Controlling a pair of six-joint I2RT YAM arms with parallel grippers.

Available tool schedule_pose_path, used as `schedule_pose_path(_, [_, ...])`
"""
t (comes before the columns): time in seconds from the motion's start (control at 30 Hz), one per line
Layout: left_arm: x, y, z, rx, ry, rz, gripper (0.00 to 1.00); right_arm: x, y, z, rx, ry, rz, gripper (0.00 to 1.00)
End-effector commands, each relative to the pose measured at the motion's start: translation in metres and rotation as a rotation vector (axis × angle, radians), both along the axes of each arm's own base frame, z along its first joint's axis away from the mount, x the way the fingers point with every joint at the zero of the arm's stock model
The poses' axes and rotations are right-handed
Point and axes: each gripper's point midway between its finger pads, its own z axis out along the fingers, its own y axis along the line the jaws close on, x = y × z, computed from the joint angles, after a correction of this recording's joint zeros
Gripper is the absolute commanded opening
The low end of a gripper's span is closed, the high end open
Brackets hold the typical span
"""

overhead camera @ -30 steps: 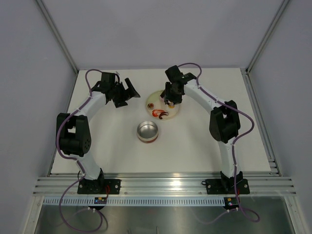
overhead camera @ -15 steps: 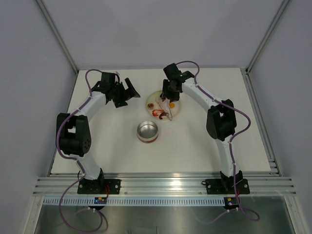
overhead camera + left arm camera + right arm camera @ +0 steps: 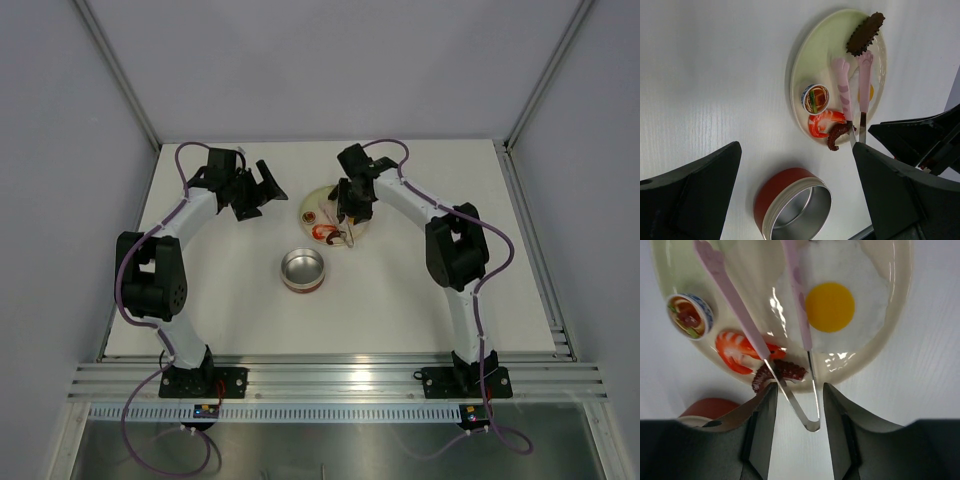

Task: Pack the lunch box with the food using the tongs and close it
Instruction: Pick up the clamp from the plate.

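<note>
- My right pincer [image 3: 800, 387] is half closed on the tongs [image 3: 734, 302], holding them at their joined metal end. I judge this grip is chosen so that a tighter squeeze will bring the two pink arms together.
- The tongs reach out over the plate [image 3: 757, 275] with their arms spread. One arm lies across the fried egg [image 3: 830, 307] and the other across bare plate. From the left wrist view, the tips end close to the dark brown sausage [image 3: 865, 34] at the far rim, and nothing is pinched between them.
- My left pincer [image 3: 796, 150] is spread wide with nothing in it. It is held off to one side above the table [image 3: 400, 300], looking down on the plate and the tin, probably to stay out of the way.
- The plate holds all the food: the egg, the sausage, a red-and-white shrimp [image 3: 735, 352], a dark curled tentacle [image 3: 782, 371] touching the shrimp, and a tiny bowl of noodles [image 3: 690, 315].
- The tin [image 3: 772, 192] stands upright and open on the table just beside the plate, on the side nearer my bases. What I can see of its inside is bare metal.
- I judge packing has not started. The lid is in none of my views.
</note>
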Motion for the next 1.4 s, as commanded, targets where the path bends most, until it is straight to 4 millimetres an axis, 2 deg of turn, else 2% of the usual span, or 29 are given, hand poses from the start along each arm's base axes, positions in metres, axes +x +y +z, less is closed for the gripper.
schedule_pose_path(0.0, [0.003, 0.002, 0.007, 0.003, -0.043, -0.007, 0.99, -0.005, -0.003, 0.020, 0.024, -0.053, 0.006, 0.49])
schedule_pose_path(0.17, [0.002, 0.002, 0.004, 0.004, -0.035, -0.007, 0.99, -0.016, -0.006, 0.005, 0.021, -0.018, 0.002, 0.48])
schedule_pose_path(0.37, [0.002, 0.002, 0.003, 0.004, -0.034, -0.009, 0.99, -0.014, -0.009, -0.004, 0.003, -0.016, -0.005, 0.44])
schedule_pose_path(0.53, [0.002, 0.003, 0.003, 0.006, -0.032, -0.010, 0.99, -0.013, -0.009, -0.009, 0.000, -0.007, -0.007, 0.36])
schedule_pose_path(0.77, [0.003, 0.001, 0.003, -0.001, -0.029, -0.013, 0.99, -0.013, -0.006, -0.003, 0.015, -0.018, 0.015, 0.20])
schedule_pose_path(0.9, [0.004, 0.000, 0.001, -0.004, -0.027, -0.013, 0.99, -0.012, -0.006, -0.001, 0.014, -0.022, 0.021, 0.20])
schedule_pose_path(1.2, [0.004, 0.001, 0.000, 0.001, -0.024, -0.013, 0.99, -0.013, -0.007, -0.012, -0.005, -0.001, 0.033, 0.24])
schedule_pose_path(1.33, [0.004, 0.001, 0.000, -0.001, -0.025, -0.012, 0.99, -0.014, -0.007, -0.011, -0.006, -0.003, 0.037, 0.15])
schedule_pose_path(1.37, [0.004, 0.001, -0.001, -0.001, -0.023, -0.010, 0.99, -0.014, -0.008, -0.011, -0.008, -0.002, 0.038, 0.09])
